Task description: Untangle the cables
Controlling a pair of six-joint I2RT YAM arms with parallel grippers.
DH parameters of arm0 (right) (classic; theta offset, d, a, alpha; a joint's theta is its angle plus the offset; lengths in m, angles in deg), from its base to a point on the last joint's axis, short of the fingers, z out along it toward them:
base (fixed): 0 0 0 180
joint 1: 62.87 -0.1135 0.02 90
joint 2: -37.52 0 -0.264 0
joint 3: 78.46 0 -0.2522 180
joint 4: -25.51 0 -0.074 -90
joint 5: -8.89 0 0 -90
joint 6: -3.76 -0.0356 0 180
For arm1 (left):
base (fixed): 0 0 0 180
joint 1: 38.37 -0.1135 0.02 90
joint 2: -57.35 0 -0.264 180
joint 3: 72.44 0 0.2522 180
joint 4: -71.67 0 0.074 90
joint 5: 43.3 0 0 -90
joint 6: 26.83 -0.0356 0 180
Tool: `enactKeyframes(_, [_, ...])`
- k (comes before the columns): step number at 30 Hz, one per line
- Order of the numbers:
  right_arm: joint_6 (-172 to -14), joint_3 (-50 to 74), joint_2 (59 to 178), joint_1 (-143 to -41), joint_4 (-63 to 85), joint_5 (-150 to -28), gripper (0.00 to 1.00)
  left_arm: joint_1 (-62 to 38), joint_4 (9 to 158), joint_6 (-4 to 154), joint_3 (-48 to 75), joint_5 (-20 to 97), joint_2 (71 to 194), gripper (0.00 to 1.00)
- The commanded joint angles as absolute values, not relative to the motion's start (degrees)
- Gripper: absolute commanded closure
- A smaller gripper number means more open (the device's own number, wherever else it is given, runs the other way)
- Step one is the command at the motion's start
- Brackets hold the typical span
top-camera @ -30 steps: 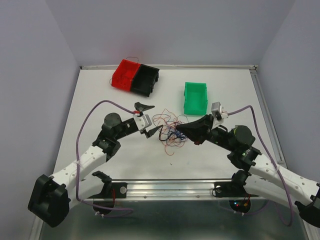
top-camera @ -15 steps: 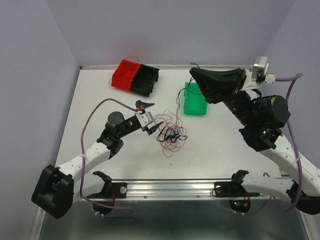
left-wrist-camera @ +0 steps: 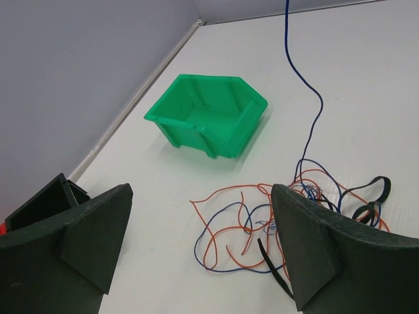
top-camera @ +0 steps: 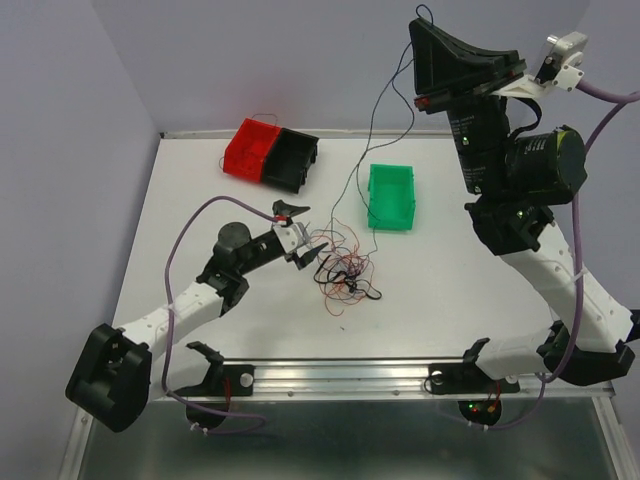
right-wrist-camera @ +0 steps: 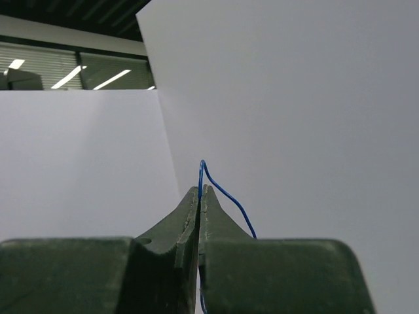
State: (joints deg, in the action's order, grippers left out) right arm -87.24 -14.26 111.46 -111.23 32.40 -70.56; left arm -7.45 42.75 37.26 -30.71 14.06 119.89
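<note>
Overhead view of a white table point(top-camera: 450, 290). High above it, toward 1 o'clock from the table's centre, the right gripper point(top-camera: 414, 25) is pinched closed on a thin blue cable point(left-wrist-camera: 286, 33). The cable hangs down into the tangle of cables point(top-camera: 345, 270) at mid-table. The left gripper point(top-camera: 300, 237) sits at the tangle's 9 o'clock, fingers spread wide, holding nothing. A green bin point(top-camera: 390, 218) stands at the tangle's 1 o'clock. A red bin point(top-camera: 240, 160) and a black bin point(top-camera: 285, 175) stand at 11 o'clock.

Bright even light, soft shadows, sharp focus.
</note>
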Motion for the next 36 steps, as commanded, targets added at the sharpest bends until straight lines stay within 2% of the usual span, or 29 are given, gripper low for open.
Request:
enactKeyframes(1, [-80.54, -21.45, 114.33, -111.21, 35.83, -64.06, 0.99, -7.34, 38.58, 36.89, -30.73, 14.71, 120.19, 0.01])
enactKeyframes(5, [-79.47, -23.49, 116.10, -111.30, 36.01, -62.74, 0.99, -7.34, 37.54, 38.20, -29.06, 13.65, 123.95, 0.01])
enactKeyframes(12, [-81.06, -12.96, 112.85, -111.30, 42.85, -62.21, 1.00, -2.79, 33.67, 41.64, -20.19, 12.68, 137.31, 0.01])
enactKeyframes(18, [-80.35, -11.63, 112.76, -111.30, 44.44, -60.63, 1.00, 0.56, 33.39, 42.34, -12.02, 12.86, 148.04, 0.01])
enactKeyframes(30, [-80.09, -9.16, 111.00, -111.30, 47.17, -58.60, 0.99, 5.14, 34.89, 42.69, -10.07, 4.52, 153.67, 0.04])
enactKeyframes(36, [-80.44, -8.99, 111.00, -111.21, 47.17, -58.35, 0.99, 6.80, 34.27, 43.66, -9.90, 6.17, 155.77, 0.05])
